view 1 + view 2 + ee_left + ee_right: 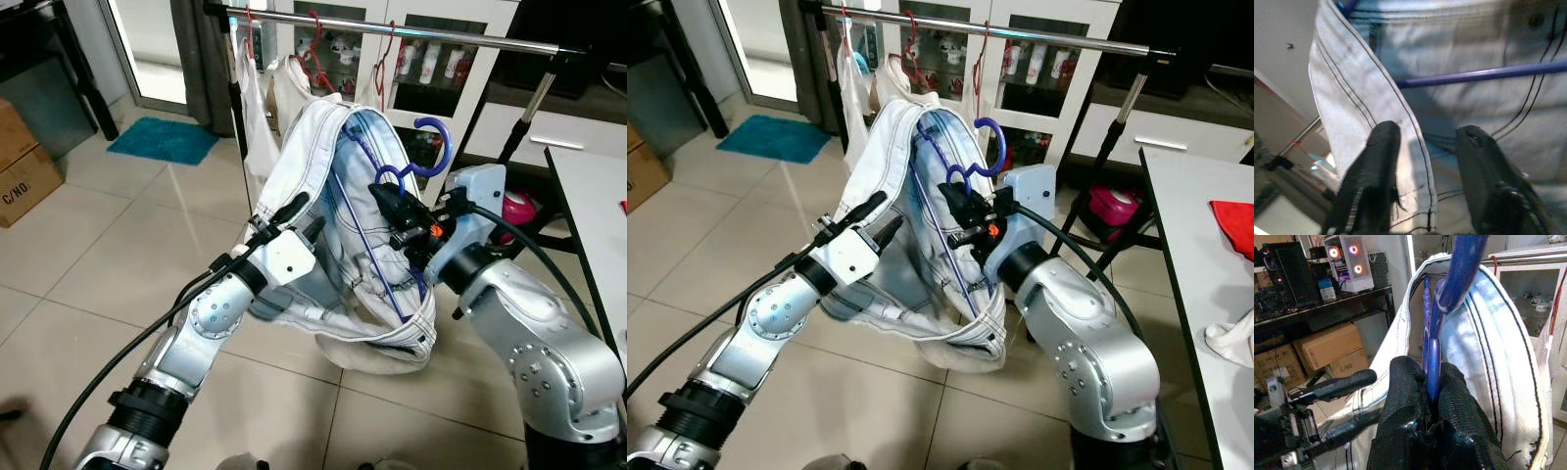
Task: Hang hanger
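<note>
Our right pincer (400,208) is clamped on the blue hanger (431,147) just under its hook. The rail (392,26) lies toward twelve o'clock, above, running nine to three. Our left pincer (294,217), fingers parted, straddles an edge of the white garment (318,147) draped on the hanger. The right arm, raised and bent, is nearer the rail.

Home interior, tiled floor (118,225), clothes rail (411,29), glass cabinet (431,69)

Pale tiled floor (118,255) with teal mat (163,140), cardboard box (22,164).
</note>
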You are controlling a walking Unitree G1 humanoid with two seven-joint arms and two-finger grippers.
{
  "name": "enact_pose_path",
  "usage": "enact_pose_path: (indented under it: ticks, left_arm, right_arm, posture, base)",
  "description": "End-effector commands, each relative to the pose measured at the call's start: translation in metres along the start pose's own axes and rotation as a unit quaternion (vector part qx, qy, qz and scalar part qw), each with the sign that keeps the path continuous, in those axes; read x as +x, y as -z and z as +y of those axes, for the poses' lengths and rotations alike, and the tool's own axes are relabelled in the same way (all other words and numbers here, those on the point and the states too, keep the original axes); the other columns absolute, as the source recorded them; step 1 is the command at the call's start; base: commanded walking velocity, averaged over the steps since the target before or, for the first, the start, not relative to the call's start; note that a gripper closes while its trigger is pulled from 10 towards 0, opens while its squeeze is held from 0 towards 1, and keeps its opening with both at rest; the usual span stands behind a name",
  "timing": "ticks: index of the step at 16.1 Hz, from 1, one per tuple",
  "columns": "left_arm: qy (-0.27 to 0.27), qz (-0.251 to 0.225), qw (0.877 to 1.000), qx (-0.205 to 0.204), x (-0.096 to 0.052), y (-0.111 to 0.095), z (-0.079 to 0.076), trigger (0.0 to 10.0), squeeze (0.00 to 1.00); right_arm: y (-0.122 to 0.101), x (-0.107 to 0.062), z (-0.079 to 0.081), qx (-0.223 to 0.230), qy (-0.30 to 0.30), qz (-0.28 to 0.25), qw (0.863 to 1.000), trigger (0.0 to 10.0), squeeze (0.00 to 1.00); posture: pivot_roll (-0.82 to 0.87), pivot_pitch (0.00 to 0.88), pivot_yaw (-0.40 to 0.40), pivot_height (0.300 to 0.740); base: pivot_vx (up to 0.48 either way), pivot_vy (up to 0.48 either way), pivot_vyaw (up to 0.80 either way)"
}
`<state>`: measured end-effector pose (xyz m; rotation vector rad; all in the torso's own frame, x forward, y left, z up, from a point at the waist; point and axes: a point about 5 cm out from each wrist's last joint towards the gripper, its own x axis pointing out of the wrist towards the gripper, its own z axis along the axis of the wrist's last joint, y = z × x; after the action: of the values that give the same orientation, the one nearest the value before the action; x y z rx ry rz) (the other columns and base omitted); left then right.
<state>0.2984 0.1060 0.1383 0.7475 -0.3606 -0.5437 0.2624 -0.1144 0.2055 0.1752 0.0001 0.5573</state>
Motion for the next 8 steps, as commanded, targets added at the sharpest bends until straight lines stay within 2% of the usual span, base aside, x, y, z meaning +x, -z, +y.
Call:
enact_pose_path:
  ticks: [1,4,6,8]
  left_arm:
    - [0.000,0.004,1.000,0.026,0.004,-0.001,0.001,10.0,1.00]
    - [-0.025,0.015,0.998,0.059,0.004,0.002,0.004,10.0,1.00]
    - [-0.024,0.054,0.997,0.057,0.004,0.012,0.001,10.0,1.00]
    - [-0.020,0.080,0.995,0.059,0.004,0.018,0.001,10.0,0.02]
  right_arm:
    - [-0.015,0.002,0.005,-0.011,-0.012,-0.045,0.999,0.0,0.00]
    - [-0.016,0.003,0.005,0.001,-0.013,-0.052,0.999,0.0,0.00]
    - [-0.017,0.002,0.006,0.008,-0.016,-0.054,0.998,0.0,0.00]
    - [-0.017,0.002,0.008,0.014,-0.024,-0.052,0.998,0.0,0.00]
  posture:
    - [-0.08,0.032,-0.005,0.740]
    - [-0.08,0.032,-0.006,0.740]
    - [-0.09,0.031,-0.001,0.740]
    - [-0.09,0.031,0.002,0.740]
  base:
    - [0.000,0.000,0.00]
    - [0.000,0.000,0.00]
    - [0.000,0.000,0.00]
    - [0.000,0.000,0.00]
